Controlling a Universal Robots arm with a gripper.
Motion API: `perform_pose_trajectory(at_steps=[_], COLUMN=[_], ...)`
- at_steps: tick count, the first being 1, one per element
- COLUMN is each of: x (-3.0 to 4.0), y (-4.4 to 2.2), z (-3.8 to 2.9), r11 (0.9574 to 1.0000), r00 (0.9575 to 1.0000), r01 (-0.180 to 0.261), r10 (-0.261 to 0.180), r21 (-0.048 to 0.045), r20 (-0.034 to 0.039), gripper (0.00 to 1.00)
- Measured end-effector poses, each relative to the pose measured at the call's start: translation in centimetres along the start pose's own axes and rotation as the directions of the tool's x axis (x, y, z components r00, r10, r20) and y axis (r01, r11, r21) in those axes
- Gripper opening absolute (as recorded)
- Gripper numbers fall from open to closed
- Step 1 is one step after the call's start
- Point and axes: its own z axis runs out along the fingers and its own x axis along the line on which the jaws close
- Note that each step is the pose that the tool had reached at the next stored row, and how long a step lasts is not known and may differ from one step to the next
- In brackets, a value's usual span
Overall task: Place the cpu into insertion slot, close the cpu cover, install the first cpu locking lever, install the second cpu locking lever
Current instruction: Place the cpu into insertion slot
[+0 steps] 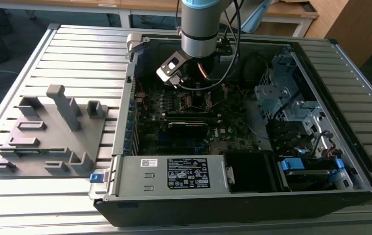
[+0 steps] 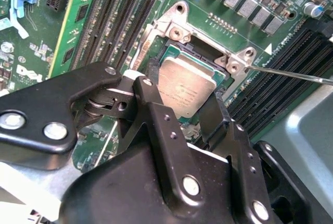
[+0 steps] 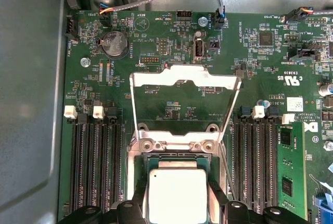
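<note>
Gripper (image 2: 179,98) over cpu (image 2: 186,82) (sat in slot (image 2: 176,53)) — w/ cover (image 3: 182,77) up.

Open cpu cover (image 3: 184,78) and flanking memory slots (image 3: 96,166) hem the insertion slot (image 2: 174,53).

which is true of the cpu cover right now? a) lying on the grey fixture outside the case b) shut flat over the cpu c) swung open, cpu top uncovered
c: in the first wrist view the cpu cover stands swung open and the cpu shows its bare metal top.
</note>
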Motion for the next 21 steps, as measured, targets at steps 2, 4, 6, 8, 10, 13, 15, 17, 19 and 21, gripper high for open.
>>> perform_pose_trajectory(at_steps=[2,4,6,8,10,13,15,17,19,21], x=[0.00,-0.01,0.00,0.00,0.00,0.00,0.00,0.00,0.00,0.00], y=[0.00,-0.01,0.00,0.00,0.00,0.00,0.00,0.05,0.13,0.14], z=[0.01,0.01,0.02,0.02,0.02,0.03,0.03,0.04,0.04,0.03], r11=[1.0000,1.0000,1.0000,1.0000,1.0000,1.0000,1.0000,1.0000,1.0000,1.0000], r00=[1.0000,1.0000,1.0000,1.0000,1.0000,1.0000,1.0000,1.0000,1.0000,1.0000], r01=[0.000,0.000,0.000,0.000,0.000,0.000,0.000,0.000,0.000,0.000], r10=[0.000,0.000,0.000,0.000,0.000,0.000,0.000,0.000,0.000,0.000], r21=[0.0003,0.0003,0.0002,0.0002,0.0002,0.0002,0.0002,0.0002,0.0002,0.0002], r20=[0.0004,0.0004,0.0002,0.0003,0.0002,0.0002,0.0003,0.0001,0.0001,0.0003], gripper=[0.54,0.54,0.54,0.54,0.54,0.54,0.54,0.54,0.54,0.54])
